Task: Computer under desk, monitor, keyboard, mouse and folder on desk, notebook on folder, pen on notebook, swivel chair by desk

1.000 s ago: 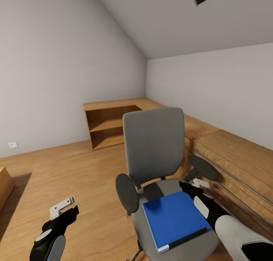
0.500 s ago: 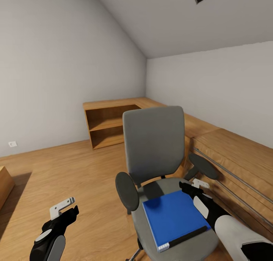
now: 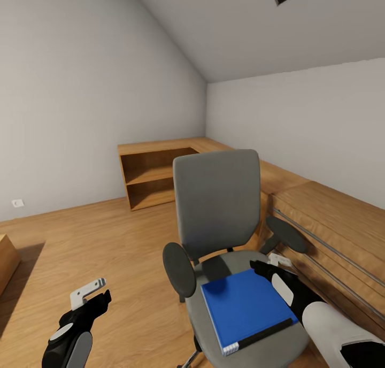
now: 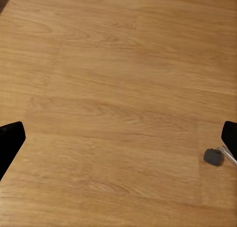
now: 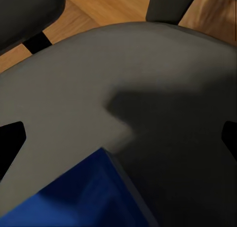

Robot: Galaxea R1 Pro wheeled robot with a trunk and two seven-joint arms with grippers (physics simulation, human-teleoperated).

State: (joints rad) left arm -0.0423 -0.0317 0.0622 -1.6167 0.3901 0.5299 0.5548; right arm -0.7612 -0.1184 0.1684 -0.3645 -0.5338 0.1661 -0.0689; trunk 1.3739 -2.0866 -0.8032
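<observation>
The grey swivel chair [image 3: 216, 207] stands in front of me in the bedroom, its back toward the corner. On its seat [image 5: 163, 83] lies the blue folder [image 3: 243, 308], white-and-black spine edge nearest me. My right gripper [image 3: 263, 266] hovers low over the seat at the folder's far right corner, open, with nothing between its fingers. In the right wrist view that folder corner [image 5: 84, 197] sits between the spread fingertips of my right gripper [image 5: 118, 140]. My left gripper [image 3: 99, 296] hangs open over bare floor, left of the chair. In the left wrist view my left gripper [image 4: 118, 140] has one chair castor [image 4: 213, 157] near a fingertip.
Light wooden low cabinets [image 3: 331, 218] run along the right wall, close behind the chair's right armrest [image 3: 286, 234]. An open wooden shelf unit [image 3: 152, 178] fills the far corner. A wooden box edge [image 3: 6, 258] shows at far left. Wooden floor [image 3: 107, 239] spreads left of the chair.
My right gripper has crept slightly lower toward the folder's far corner. The chair, the folder and my left arm have stayed still.
</observation>
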